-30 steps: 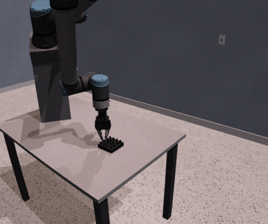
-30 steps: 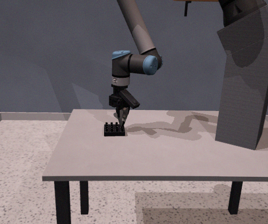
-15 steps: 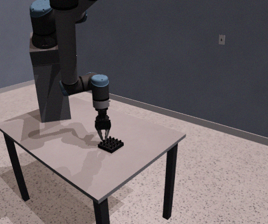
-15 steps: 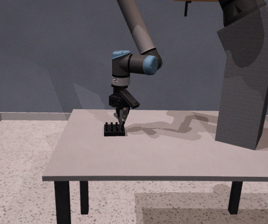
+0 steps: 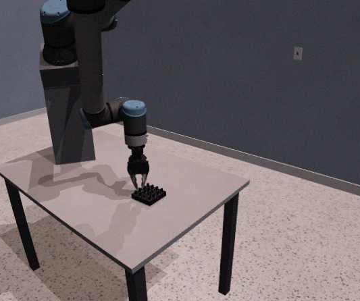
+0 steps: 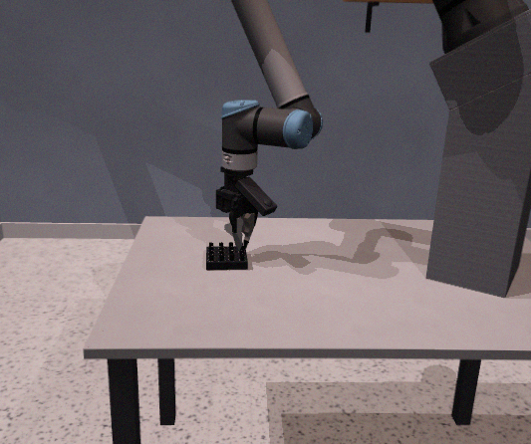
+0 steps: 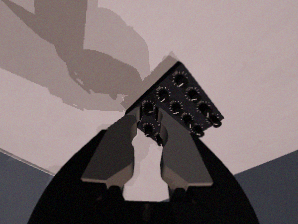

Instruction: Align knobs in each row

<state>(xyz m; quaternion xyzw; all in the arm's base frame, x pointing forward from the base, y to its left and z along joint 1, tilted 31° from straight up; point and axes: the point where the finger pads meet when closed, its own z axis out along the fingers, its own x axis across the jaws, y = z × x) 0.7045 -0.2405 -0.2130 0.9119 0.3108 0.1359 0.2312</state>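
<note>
The black knob box point(image 5: 149, 202) point(image 6: 226, 266) point(image 7: 206, 106) stands on the table, with short round knobs in rows on its top. My gripper point(image 5: 140, 188) point(image 6: 243, 246) point(image 7: 148, 107) points down at the box's edge nearest the arm's base, its tips low among the knobs there. Its two fingers stand a little apart, open by a narrow gap. One knob point(image 7: 148, 106) shows by the fingertips in the wrist view; no grip on it can be seen. The fingers hide some knobs. Pale tick marks ring the knobs, but the pointers and row letters are too small to read.
The table point(image 5: 195, 189) point(image 6: 318, 314) bears the box. The arm's grey pedestal point(image 5: 70, 128) point(image 6: 482, 199) stands on the base side. Neighbouring knobs point(image 7: 162, 93) point(image 7: 175, 107) stand close to the fingers. Arm shadows fall across the table beside the box.
</note>
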